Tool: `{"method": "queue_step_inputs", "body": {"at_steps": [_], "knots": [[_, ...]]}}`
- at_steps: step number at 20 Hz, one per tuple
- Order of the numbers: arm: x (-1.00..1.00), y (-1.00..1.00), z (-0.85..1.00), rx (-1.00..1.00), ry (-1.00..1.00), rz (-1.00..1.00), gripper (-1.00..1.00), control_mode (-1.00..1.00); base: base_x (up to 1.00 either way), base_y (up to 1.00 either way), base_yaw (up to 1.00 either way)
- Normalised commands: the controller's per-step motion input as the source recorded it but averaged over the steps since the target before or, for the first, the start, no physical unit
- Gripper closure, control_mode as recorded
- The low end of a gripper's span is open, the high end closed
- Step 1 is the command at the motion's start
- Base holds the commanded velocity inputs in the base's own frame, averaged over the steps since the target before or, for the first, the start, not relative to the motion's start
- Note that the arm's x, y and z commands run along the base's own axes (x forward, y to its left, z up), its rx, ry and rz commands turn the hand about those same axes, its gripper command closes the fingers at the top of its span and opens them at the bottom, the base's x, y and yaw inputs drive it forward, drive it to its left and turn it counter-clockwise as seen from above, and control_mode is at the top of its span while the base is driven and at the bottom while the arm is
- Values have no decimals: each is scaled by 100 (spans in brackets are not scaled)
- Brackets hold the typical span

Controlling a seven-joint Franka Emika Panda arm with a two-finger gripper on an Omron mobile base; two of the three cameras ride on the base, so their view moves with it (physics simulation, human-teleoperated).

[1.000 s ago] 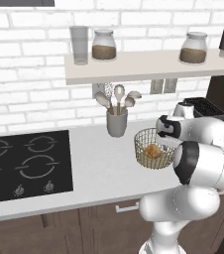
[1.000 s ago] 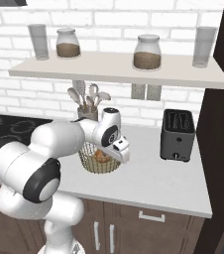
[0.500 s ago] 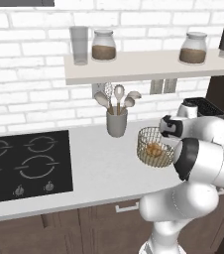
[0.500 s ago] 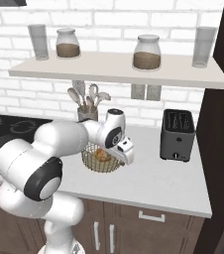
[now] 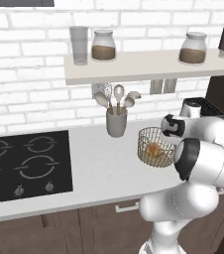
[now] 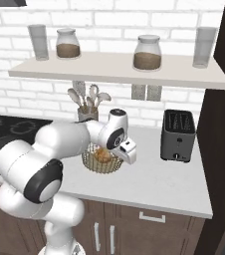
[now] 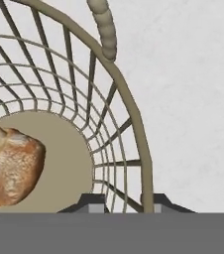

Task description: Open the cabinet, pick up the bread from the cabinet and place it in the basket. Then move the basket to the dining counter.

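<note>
Basket (image 5: 155, 148) on white worktop (image 5: 99, 168), bread (image 7: 7, 166) lying on its floor. Wire mesh: light, stiff enough to lift by the rim, likely to tip if raised unevenly. Gripper (image 7: 124, 201) straddles the rim wall, 1 fingertip inside, 1 outside, jaws still open around the wire. Toaster (image 6: 178, 134) stands to the right, utensil cup (image 5: 116, 120) just behind the basket; 2 jars (image 6: 147, 52) on shelf (image 6: 114, 67) overhead. Bun loose, may roll.
</note>
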Motion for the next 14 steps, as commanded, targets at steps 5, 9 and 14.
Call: {"method": "queue_step_inputs", "body": {"at_steps": [5, 9, 14], "knots": [[-10, 17, 0, 0, -15, 0, 100, -100, 0, 0, 0], [-28, 8, 0, 2, -8, -2, 100, -100, 0, 0, 0], [-15, 0, 5, 2, 0, -4, 100, -100, 0, 0, 0]]}}
